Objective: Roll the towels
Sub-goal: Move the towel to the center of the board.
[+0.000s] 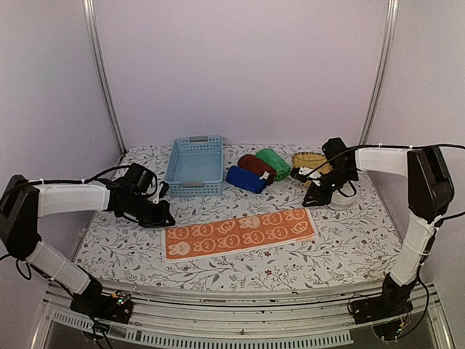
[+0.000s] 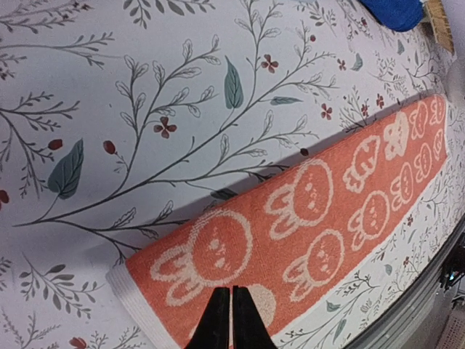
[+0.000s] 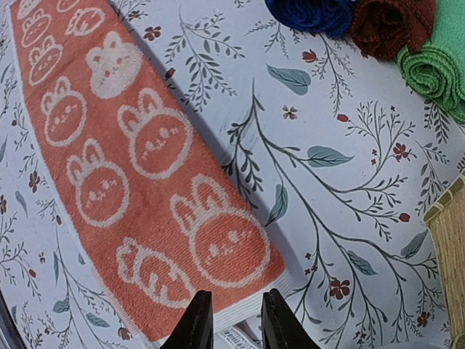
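the orange towel [image 1: 240,233] lies flat and full length on the bench [image 1: 349,247], with one short end under each set of fingers. the left fingers [image 2: 231,291] are closed, tips together with only a thin slit between them. they hang over the towel end on their side, just inside its white hem, and no cloth shows pinched between them. the right fingers [image 3: 236,305] stand a little apart, open, with the towel's other short end and its pale hem below the gap. whether they touch the cloth i cannot tell. beyond the right fingers, toward the back of the bench, three towels sit rolled side by side: a blue towel [image 1: 245,179], a maroon towel [image 1: 256,166] and a green towel [image 1: 274,163]. a wicker tray [image 1: 309,158] sits close beside the right fingers, and a basket [image 1: 193,190] stands beyond the left ones.

by the look of it, the orange towel is the only one not yet rolled. it looks thin, light and limp. it will not hold a shape and will sag if lifted by one corner, and it should cling to the bench cover rather than slide. the sensible hold is the hem at a short end, pinched and folded over so the roll runs along the length. the risk is a loose or skewed first turn, or dragging the whole towel instead of curling it.
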Controlling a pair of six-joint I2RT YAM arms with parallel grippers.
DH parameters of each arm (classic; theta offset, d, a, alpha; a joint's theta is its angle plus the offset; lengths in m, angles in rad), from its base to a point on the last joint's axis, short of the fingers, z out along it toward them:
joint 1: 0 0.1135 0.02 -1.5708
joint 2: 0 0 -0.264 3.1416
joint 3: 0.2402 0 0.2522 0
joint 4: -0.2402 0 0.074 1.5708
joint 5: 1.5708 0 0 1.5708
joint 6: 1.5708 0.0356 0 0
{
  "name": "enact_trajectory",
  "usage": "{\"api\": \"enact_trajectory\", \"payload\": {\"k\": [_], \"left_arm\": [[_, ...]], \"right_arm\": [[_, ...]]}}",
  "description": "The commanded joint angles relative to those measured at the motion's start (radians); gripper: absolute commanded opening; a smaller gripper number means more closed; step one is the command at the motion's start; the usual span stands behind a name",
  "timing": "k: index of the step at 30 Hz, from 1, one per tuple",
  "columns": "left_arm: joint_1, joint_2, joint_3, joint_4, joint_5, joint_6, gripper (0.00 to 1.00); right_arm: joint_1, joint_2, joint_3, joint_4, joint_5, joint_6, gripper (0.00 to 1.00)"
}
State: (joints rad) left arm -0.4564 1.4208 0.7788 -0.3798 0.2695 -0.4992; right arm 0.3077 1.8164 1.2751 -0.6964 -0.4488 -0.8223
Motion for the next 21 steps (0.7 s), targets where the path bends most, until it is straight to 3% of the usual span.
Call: {"api": "enact_trajectory", "payload": {"k": [1,9,16,21], "left_arm": [[-0.011,0.085,0.012,0.146,-0.020,0.010,0.03],[-0.011,0.205,-0.001,0.111,-0.153,-0.007,0.00],[-0.007,0.217,-0.015,0.062,-0.232,-0.024,0.00],[-0.005,0.202,-0.044,0.045,-0.263,-0.052,0.00]], "right_arm": [[0.011,0.117,0.077,0.036,0.026,0.192,0.25],[0.017,0.207,0.079,0.044,0.099,0.247,0.24],[0.072,0.259,0.048,0.119,0.314,0.236,0.26],[0.091,0.323,0.141,0.121,0.370,0.256,0.29]]}}
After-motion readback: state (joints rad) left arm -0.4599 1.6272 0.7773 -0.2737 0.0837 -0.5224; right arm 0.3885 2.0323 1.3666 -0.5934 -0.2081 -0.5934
